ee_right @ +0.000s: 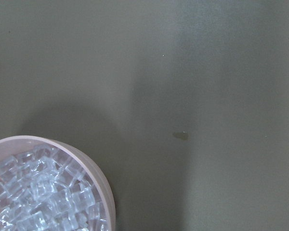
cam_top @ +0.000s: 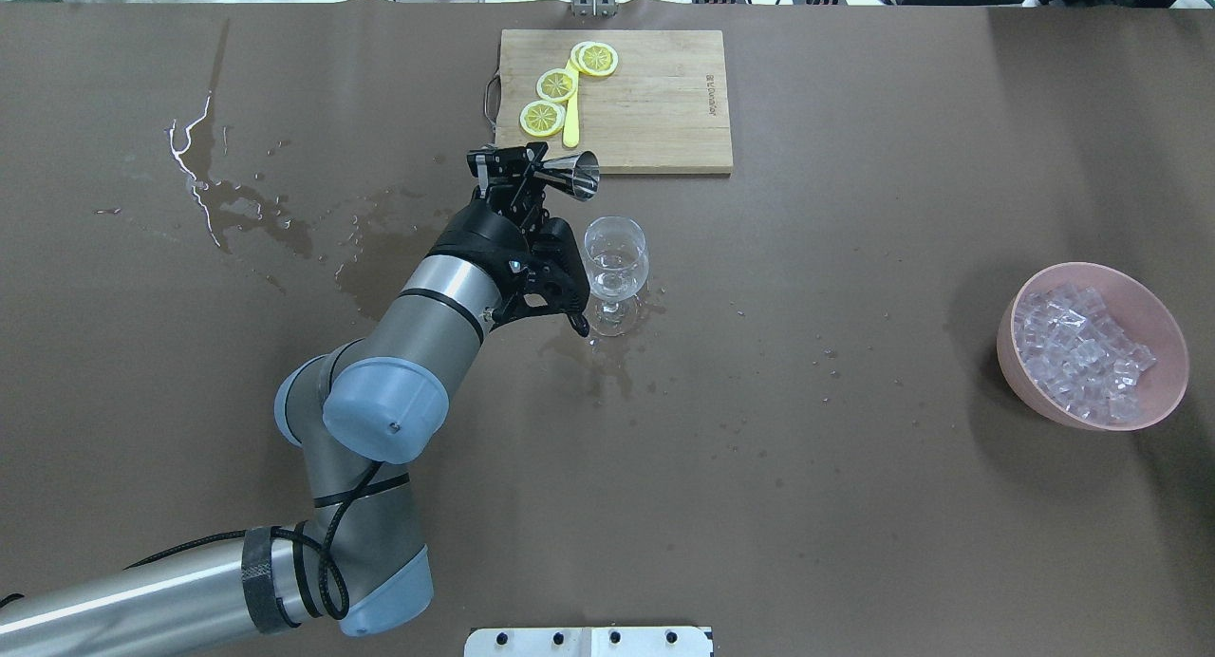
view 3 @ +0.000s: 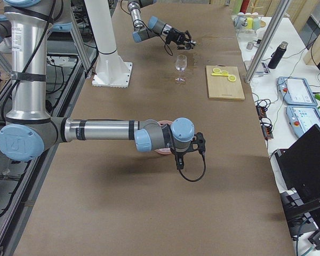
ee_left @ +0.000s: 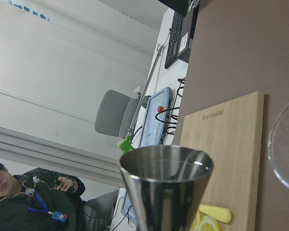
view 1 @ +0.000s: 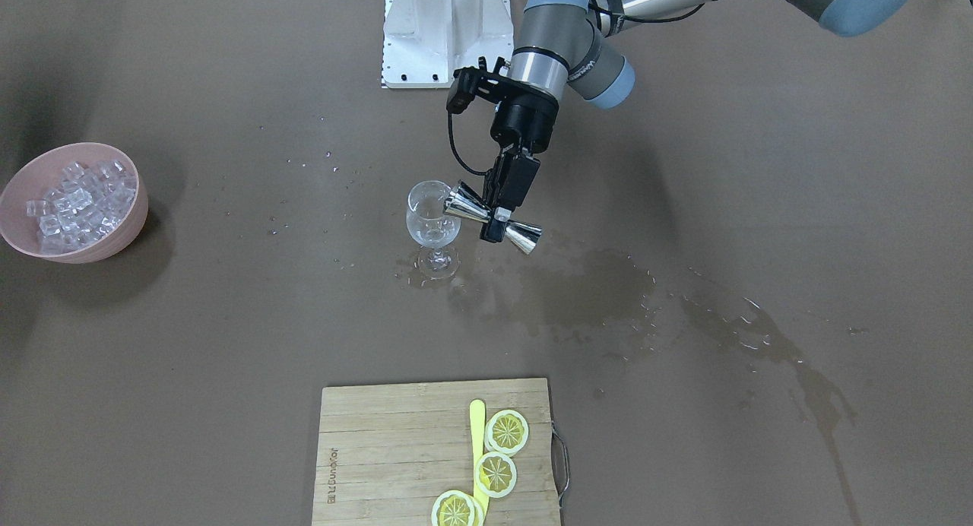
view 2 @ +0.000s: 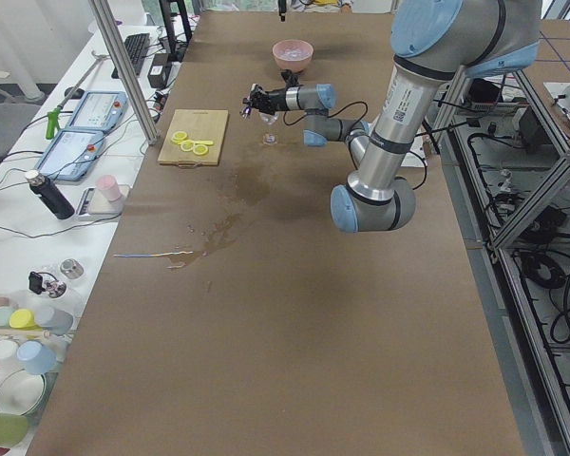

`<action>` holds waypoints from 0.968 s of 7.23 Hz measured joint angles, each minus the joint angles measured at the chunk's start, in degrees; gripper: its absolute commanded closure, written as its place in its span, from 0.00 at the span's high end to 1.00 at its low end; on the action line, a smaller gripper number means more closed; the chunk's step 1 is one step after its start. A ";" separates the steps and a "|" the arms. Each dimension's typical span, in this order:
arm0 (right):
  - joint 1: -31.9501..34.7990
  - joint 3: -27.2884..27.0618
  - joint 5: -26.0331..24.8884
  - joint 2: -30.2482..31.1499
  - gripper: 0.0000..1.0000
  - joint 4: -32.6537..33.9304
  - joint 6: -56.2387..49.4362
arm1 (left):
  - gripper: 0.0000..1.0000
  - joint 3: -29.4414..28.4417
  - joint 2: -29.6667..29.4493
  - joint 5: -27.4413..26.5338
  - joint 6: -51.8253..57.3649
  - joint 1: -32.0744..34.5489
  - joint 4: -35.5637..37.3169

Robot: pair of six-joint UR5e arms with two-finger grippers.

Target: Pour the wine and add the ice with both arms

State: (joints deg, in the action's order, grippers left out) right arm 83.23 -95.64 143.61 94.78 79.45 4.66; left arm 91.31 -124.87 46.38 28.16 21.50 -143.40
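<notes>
Glassy ice cubes heap in a round pink bowl, the right gripper nearby, empty, whether open or closed impossible to tell. A clear stemmed glass stands by a polished double-cone steel jigger, tipped sideways, pinched at its waist by the left gripper. Wet patches darken the matte brown table.

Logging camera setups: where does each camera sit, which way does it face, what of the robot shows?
Front-facing: across the table, facing the robot, steeply down; left arm, left pincer holding jigger by glass.
Overhead: behind the robot, forward and down; left arm.
Exterior left: table's left end, along it; left arm near.
Exterior right: table's right end; right arm near.
Left wrist: over the jigger toward board; no arm.
Right wrist: down on bowl of ice; no arm.
Front-facing and overhead share glass, board, bowl.
</notes>
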 measured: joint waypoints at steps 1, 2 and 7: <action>0.00 0.16 0.00 -0.01 1.00 0.00 0.00 | 0.00 0.00 -0.10 -0.34 1.03 -0.03 0.43; 0.00 0.23 0.00 -0.03 1.00 0.00 0.00 | 0.00 0.03 -0.28 -0.90 2.10 -0.08 1.01; 0.00 0.36 0.08 -0.06 1.00 0.00 0.00 | 0.00 1.21 -1.25 -4.03 7.70 -1.97 4.25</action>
State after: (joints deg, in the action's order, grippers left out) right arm 83.23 -95.28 143.69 94.72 79.45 4.66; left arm 92.52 -126.12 42.35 35.86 19.53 -139.14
